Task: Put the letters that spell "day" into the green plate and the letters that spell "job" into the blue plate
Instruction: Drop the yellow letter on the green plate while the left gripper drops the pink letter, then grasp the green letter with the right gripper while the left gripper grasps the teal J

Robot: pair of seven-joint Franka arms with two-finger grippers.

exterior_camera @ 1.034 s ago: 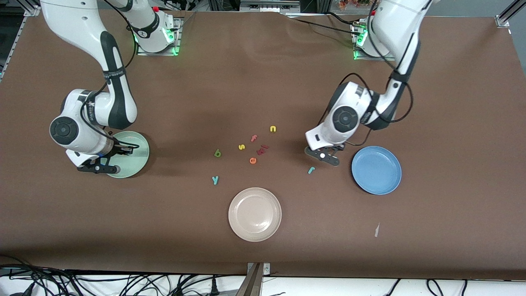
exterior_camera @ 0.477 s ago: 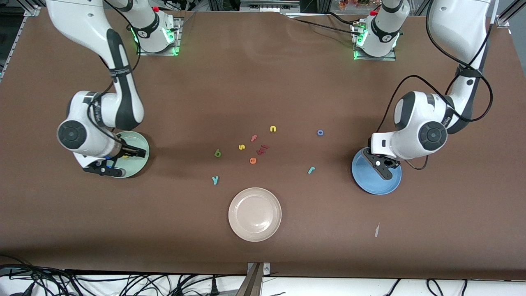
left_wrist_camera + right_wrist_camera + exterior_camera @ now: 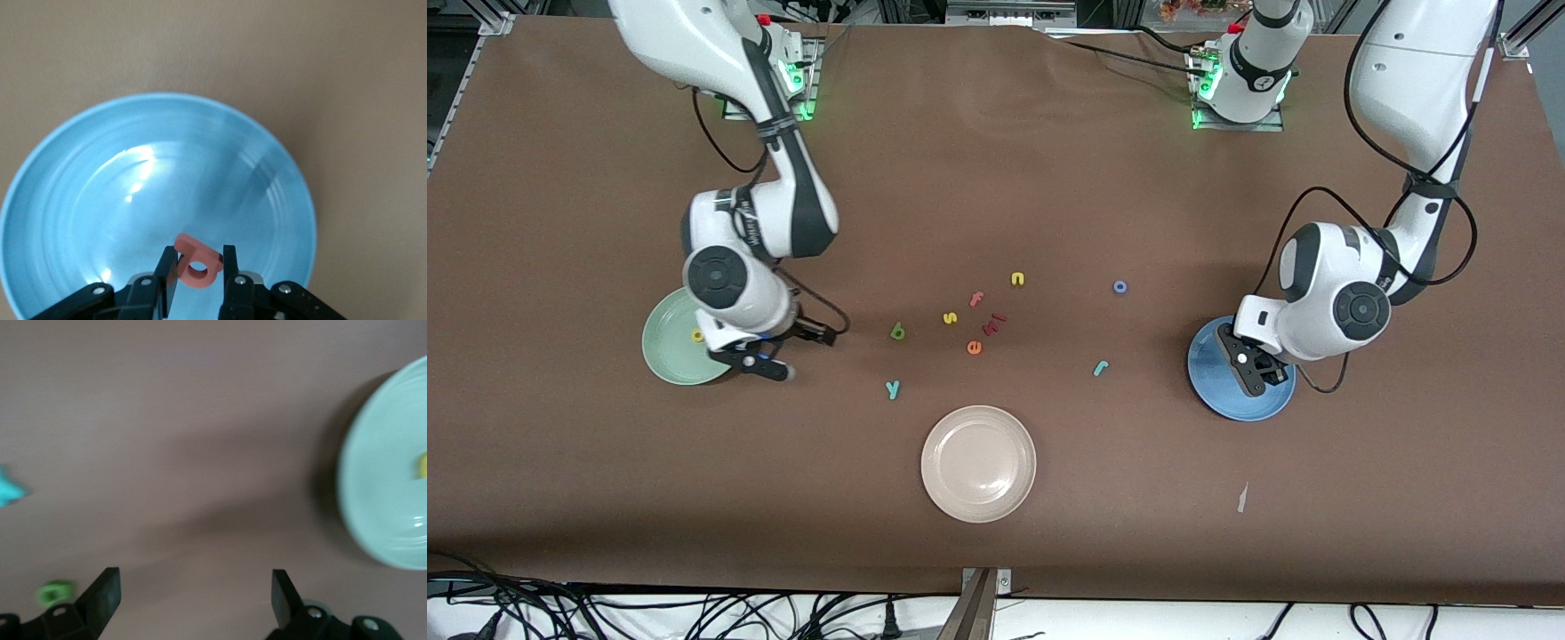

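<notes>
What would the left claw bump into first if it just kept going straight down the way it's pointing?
Most likely the blue plate: the left claw, gripping the pinkish-red "b", points down into it, though its height above is unclear.

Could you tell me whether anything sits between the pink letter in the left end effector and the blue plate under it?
Nothing visible does: the pink letter hangs in the left end effector over the bare blue plate.

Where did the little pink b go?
The pink b is pinched in the left hand, hanging over the blue plate at the left arm's end of the table.
</notes>
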